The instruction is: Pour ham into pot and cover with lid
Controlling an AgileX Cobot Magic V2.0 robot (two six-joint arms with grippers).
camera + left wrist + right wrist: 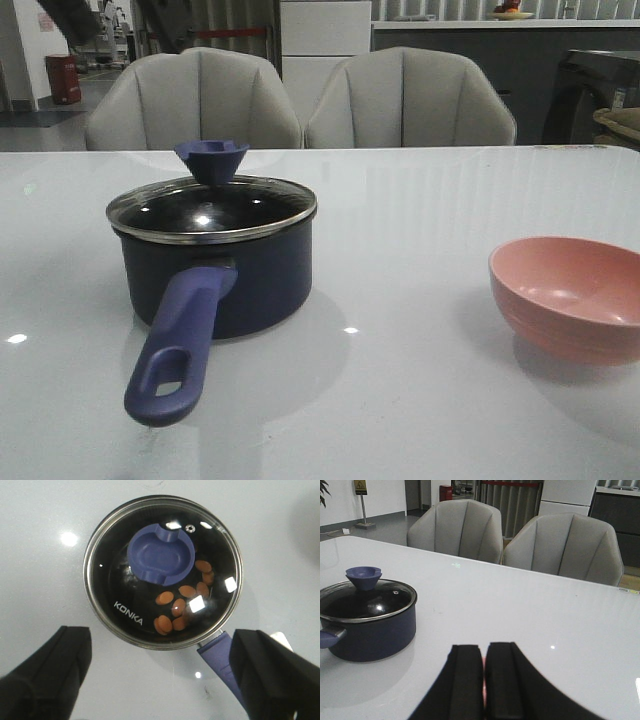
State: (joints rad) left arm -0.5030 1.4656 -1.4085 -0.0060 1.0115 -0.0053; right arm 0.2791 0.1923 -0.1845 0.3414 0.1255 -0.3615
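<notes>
The dark navy pot (250, 280) stands at the left of the table, its purple-blue handle (180, 345) pointing toward the near edge. The glass lid (210, 210) with its flared knob (212, 158) lies flat on the pot's rim. Through the glass, the left wrist view shows orange-pink ham (172, 612) slices on the black bottom. My left gripper (161, 640) hangs above the pot, open wide and holding nothing. My right gripper (484, 647) is shut, well to the right of the pot (375, 630), with a thin pink sliver showing in the slit between its fingers. Only the left gripper shows in the front view.
A pink round bowl (570, 295) sits at the right of the table, and no ham shows in the part of its inside I can see. Two grey chairs (195, 100) stand behind the far edge. The white tabletop (400, 220) is glossy.
</notes>
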